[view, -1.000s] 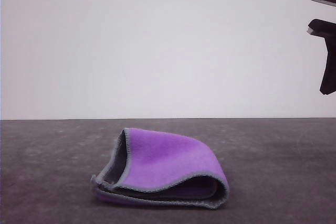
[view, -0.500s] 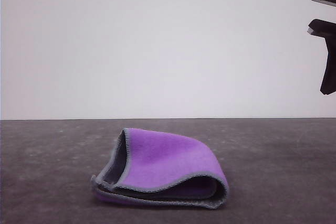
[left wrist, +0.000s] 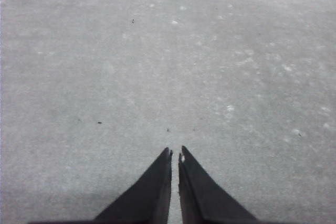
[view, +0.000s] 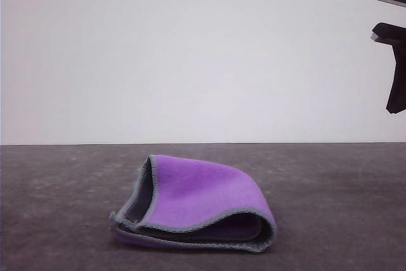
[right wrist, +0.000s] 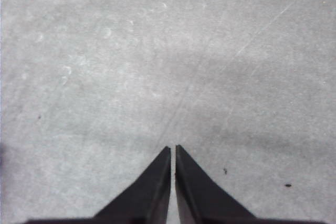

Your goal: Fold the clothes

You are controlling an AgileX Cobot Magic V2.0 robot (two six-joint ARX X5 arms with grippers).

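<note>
The folded cloth (view: 196, 211) lay low-centre on the surface (view: 330, 182), long axis left-right; both closed, empty grippers (left wrist: 175, 154) (right wrist: 173, 148) faced bare surface.

The only obstacle on the dark worktop (view: 57, 182) is the folded cloth (view: 196, 204), a low purple bundle with grey edging lying near the front, around the middle. Bare worktop stretches to its left, to its right and behind it as far as the pale wall (view: 190, 55). High at the far right edge hangs the right arm (view: 394, 61), well apart from the cloth. Below the left claw (left wrist: 175, 153) and the right claw (right wrist: 173, 148), both with tips pressed together, lies bare worktop.
</note>
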